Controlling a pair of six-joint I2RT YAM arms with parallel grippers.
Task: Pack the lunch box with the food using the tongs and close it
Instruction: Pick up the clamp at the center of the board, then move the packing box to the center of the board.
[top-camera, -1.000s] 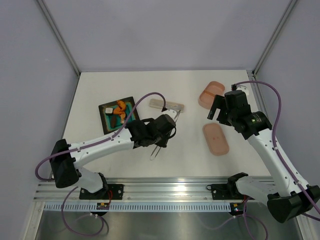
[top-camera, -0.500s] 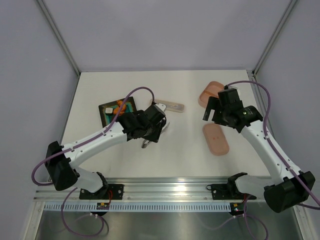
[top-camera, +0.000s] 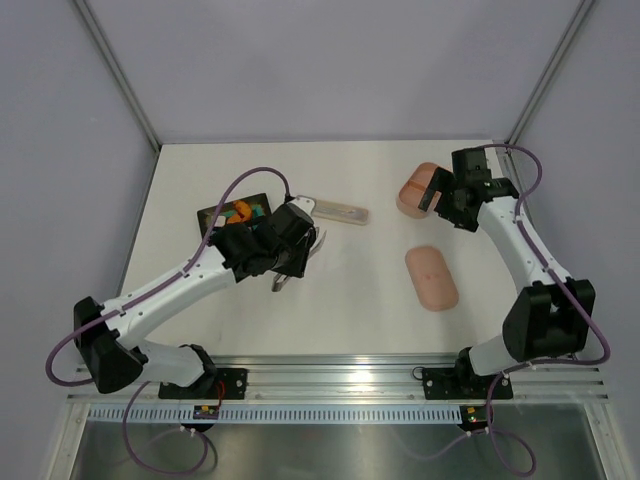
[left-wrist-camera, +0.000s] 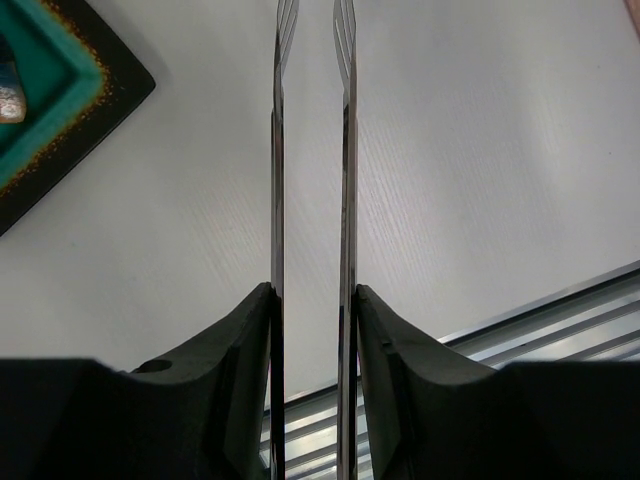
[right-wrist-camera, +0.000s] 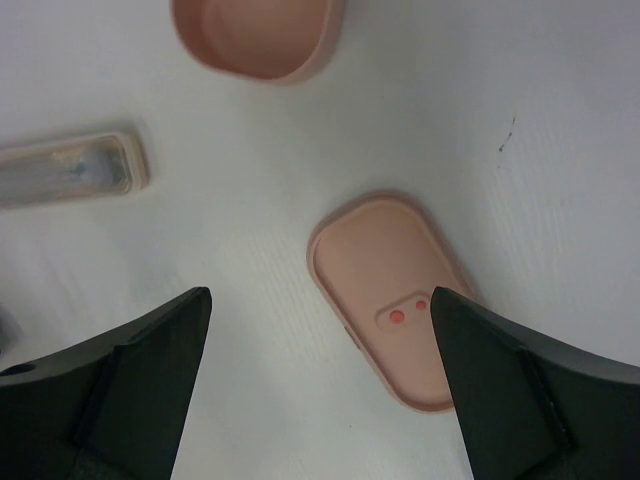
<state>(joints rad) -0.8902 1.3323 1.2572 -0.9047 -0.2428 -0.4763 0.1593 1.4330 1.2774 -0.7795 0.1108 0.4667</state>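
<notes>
Table (top-camera: 360, 320), white, carrying all items below; positions are given from the lid. Lid (top-camera: 432, 279), salmon-pink oval, one, lying flat on the table with its spotted face up, touched by nothing. Lunch box (top-camera: 415, 185), matching pink oval, one, open side up, standing near the lid on its far side and apart from it; its inside is not clear enough from here to tell what it holds. Right tool (right-wrist-camera: 320, 295), fingers spread wide with nothing between them, poised in the air above the stretch between the lid and the lunch box, closer to the box. Pale case (top-camera: 335, 211), slim and rectangular, one, lying flat to the lid's left and a little farther back. Tray (left-wrist-camera: 120, 88), dark with a teal mat, one, well apart from the lid on its left, beyond the case. Food (top-camera: 238, 210), small orange and darker pieces, all lying on the tray; an exact count cannot be made out. Left tool (left-wrist-camera: 312, 300), between the tray and the lid and much nearer the tray, closed around the tongs (left-wrist-camera: 344, 150), one finger pressed against the outside of each arm. Tongs: slim, silvery, the two arms running side by side with a narrow gap, slotted tips apart and empty, reaching out over bare table just beside the tray's corner.
</notes>
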